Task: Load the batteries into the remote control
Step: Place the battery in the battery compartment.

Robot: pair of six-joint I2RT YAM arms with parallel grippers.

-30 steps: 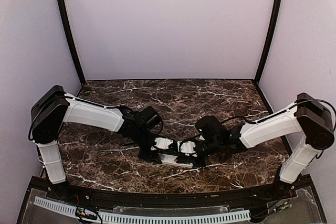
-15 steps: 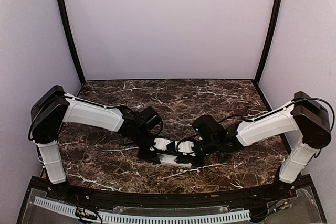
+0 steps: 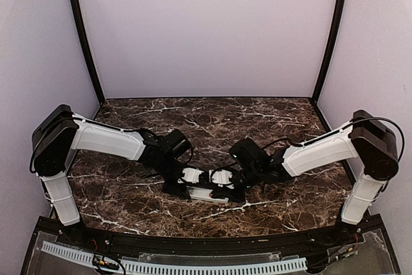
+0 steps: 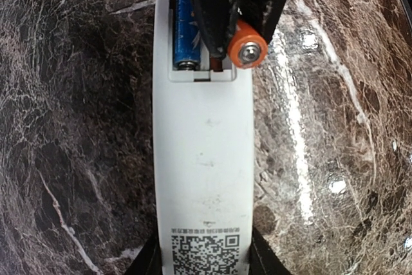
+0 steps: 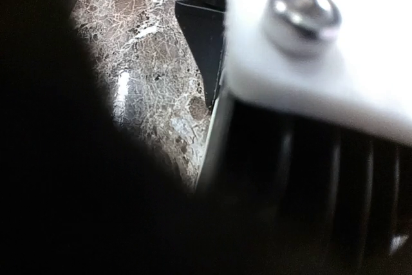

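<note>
Now we see the remote control [image 4: 203, 159] lying back-up on the marble table [image 4: 77, 127], near its front middle, with our left gripper [image 4: 205, 263] clamping the label end from both sides. A blue battery [image 4: 185, 24] sits in the left slot of the recess [image 4: 203, 74]. Our right gripper [image 4: 239, 38] pinches the orange battery [image 4: 248, 48], tilted over the empty right slot. We judge it best to level the cell, align it lengthwise, press down gently, and only then release.

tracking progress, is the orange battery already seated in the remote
No, the right pincer holds the orange battery raised over the remote control; only the blue battery lies in its slot.
</note>
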